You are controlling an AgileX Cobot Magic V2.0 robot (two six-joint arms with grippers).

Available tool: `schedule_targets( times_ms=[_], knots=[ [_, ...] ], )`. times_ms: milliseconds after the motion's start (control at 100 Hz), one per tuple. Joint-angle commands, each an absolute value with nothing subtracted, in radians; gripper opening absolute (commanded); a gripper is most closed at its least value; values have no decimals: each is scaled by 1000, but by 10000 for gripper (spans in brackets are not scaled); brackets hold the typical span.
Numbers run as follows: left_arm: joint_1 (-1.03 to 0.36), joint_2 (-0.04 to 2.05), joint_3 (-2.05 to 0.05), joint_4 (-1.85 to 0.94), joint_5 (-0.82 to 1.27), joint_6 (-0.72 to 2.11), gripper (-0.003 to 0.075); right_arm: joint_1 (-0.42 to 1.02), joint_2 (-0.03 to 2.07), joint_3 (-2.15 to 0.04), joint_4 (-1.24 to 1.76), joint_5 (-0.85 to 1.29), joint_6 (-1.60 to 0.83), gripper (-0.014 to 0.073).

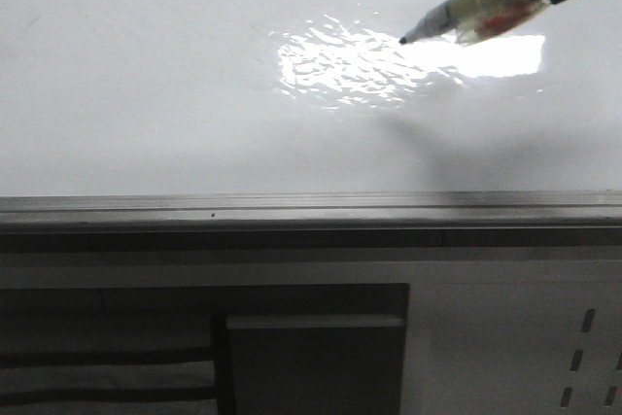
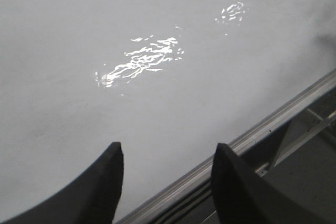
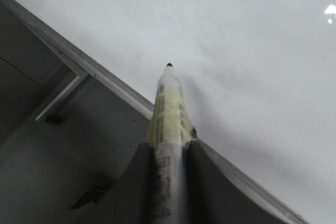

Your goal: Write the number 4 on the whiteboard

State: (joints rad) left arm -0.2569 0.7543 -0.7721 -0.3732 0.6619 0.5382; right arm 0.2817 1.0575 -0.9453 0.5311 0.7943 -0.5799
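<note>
The whiteboard [image 1: 146,94] is a large glossy white board with a rippled light reflection and a grey frame edge [image 1: 292,206]. No number 4 shows on it. My right gripper [image 3: 170,148] is shut on a marker [image 3: 168,114] wrapped in yellowish tape. In the front view the marker [image 1: 476,9] comes in from the upper right, its black tip [image 1: 403,40] just above or at the board beside the reflection. My left gripper [image 2: 168,153] is open and empty above the board's edge [image 2: 273,121]; it does not show in the front view.
Below the board's frame stand a white perforated panel [image 1: 515,347] and a dark recess with a grey block [image 1: 316,357]. The marker's shadow [image 1: 457,143] lies on the board near the tip.
</note>
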Motion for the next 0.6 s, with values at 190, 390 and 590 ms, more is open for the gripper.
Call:
schedule_targets(
  times_ms=[190, 390, 590],
  knots=[
    [-255, 751, -798, -408, 565, 525, 354, 285, 1113, -1167, 462, 893, -508, -53],
    [-255, 751, -798, -408, 565, 525, 354, 402, 1049, -979, 491, 535, -493, -53],
    [-255, 751, -798, -408, 547, 525, 354, 402, 1120, -1012, 494, 558, -485, -53]
  ],
)
